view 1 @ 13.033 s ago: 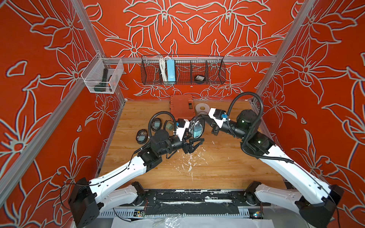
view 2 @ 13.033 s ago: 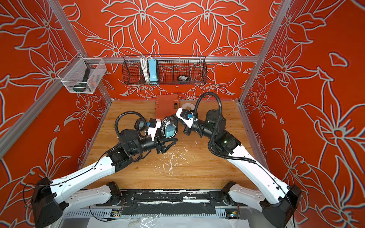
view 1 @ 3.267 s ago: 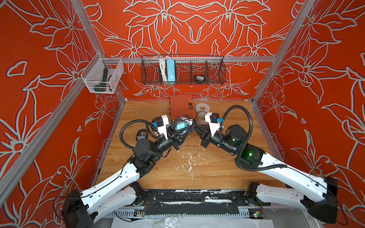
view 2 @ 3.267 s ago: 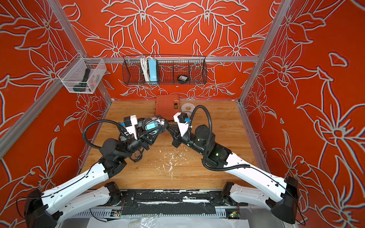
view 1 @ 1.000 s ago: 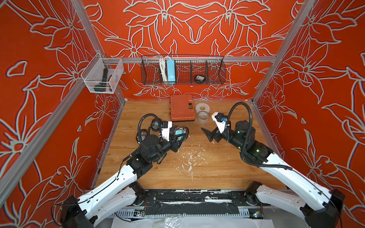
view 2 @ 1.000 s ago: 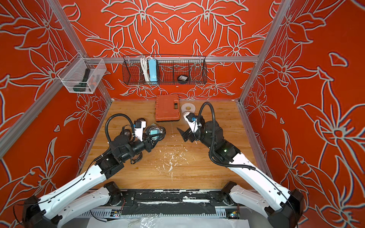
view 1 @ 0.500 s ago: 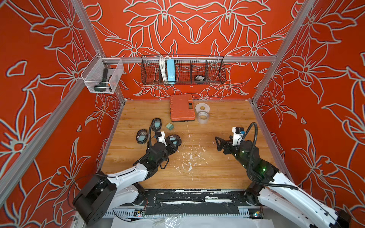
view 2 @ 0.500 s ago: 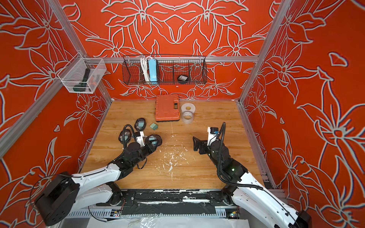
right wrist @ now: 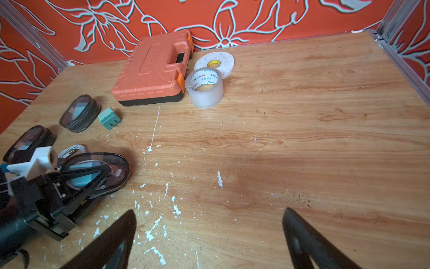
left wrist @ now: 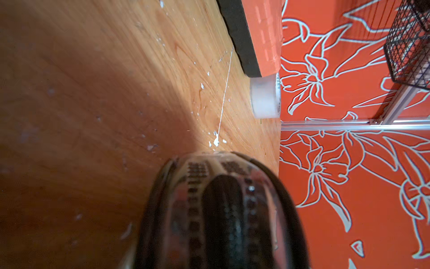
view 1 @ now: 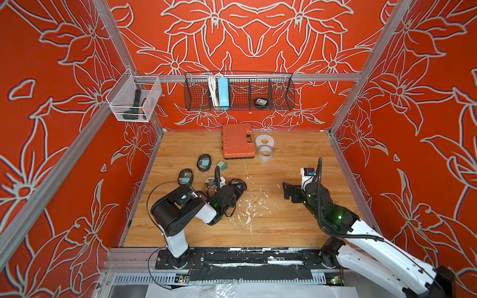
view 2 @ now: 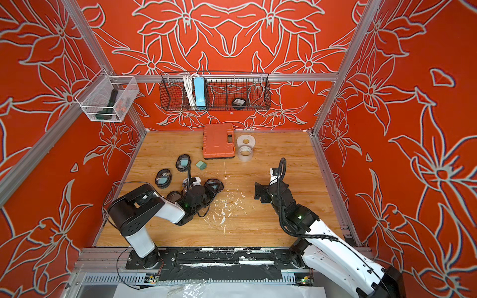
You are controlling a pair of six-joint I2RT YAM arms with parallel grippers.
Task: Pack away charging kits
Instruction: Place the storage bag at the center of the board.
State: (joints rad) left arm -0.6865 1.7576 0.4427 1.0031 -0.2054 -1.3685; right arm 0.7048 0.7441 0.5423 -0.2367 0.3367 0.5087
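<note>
the left gripper [right wrist: 100, 179] is clamped on a pouch [right wrist: 118, 167] with a teal block inside, low at the table [right wrist: 302, 139]. the pouch's long axis runs out from the jaws toward the right gripper [right wrist: 209, 213], which hangs wide open, empty and well apart. the loose cable [view 1: 210, 182] lies just beside the left gripper, and the loose plug [view 1: 222, 164] lies farther back, so the left side is much nearer.

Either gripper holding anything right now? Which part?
The left gripper is shut on an oval pouch, clamped across its flat faces at the end nearest the arm. The right gripper is open, empty.
</note>
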